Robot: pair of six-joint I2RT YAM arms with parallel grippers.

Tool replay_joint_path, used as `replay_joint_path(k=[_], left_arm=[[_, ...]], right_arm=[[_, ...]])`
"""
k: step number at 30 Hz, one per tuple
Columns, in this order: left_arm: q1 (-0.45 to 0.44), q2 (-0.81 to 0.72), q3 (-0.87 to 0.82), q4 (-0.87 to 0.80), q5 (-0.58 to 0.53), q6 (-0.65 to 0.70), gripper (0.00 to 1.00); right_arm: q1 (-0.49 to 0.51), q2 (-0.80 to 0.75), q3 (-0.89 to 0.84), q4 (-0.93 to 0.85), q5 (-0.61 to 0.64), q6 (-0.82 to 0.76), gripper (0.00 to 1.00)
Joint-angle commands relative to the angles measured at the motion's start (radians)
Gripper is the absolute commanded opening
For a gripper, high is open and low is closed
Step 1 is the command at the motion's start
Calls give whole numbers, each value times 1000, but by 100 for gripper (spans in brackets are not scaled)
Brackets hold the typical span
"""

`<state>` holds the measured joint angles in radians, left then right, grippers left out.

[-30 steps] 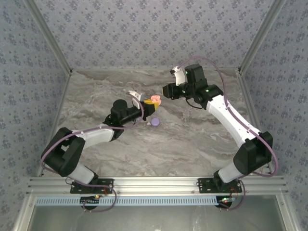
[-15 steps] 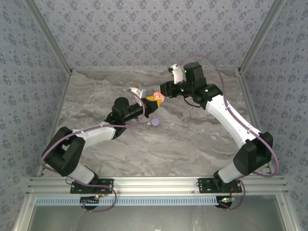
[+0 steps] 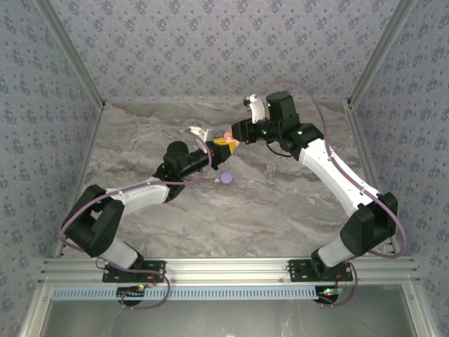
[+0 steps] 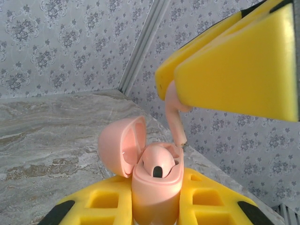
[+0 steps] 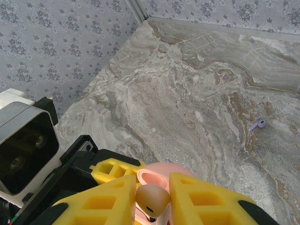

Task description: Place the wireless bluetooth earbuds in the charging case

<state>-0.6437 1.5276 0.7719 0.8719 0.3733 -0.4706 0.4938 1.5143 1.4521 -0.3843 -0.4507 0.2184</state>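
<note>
My left gripper [image 4: 157,202] is shut on the pink charging case [image 4: 157,187] and holds it upright above the table, with its lid [image 4: 119,145] swung open to the left. One pink earbud [image 4: 157,164] sits in the case. My right gripper [image 5: 152,202] is shut on a second pink earbud [image 5: 152,199], head between the yellow fingers [image 4: 234,65]. Its stem [image 4: 174,117] points down, with the tip at the case's right rim. From above, the two grippers meet at the case [image 3: 228,138]. A lilac earbud [image 5: 258,124] lies on the marble.
A lilac disc [image 3: 226,178] lies on the marble table [image 3: 280,203] just in front of the grippers. Patterned walls enclose the table at the back and on both sides. The left wrist's camera housing [image 5: 23,145] is close to the right gripper.
The right gripper has moved left with its earbud until it is over the open case. The left gripper has lifted the case slightly towards the back.
</note>
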Motion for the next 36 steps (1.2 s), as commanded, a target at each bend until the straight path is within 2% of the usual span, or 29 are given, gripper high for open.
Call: replay_joint_path(k=[1, 23, 36], left_arm=[[-9, 6, 43, 49, -4, -10, 8], [-13, 2, 50, 47, -7, -21, 8], [-15, 9, 56, 33, -34, -52, 7]], right_arm=[[9, -8, 39, 17, -19, 10, 25], [14, -5, 25, 17, -8, 12, 25], [15, -25, -4, 92, 30, 52, 24]])
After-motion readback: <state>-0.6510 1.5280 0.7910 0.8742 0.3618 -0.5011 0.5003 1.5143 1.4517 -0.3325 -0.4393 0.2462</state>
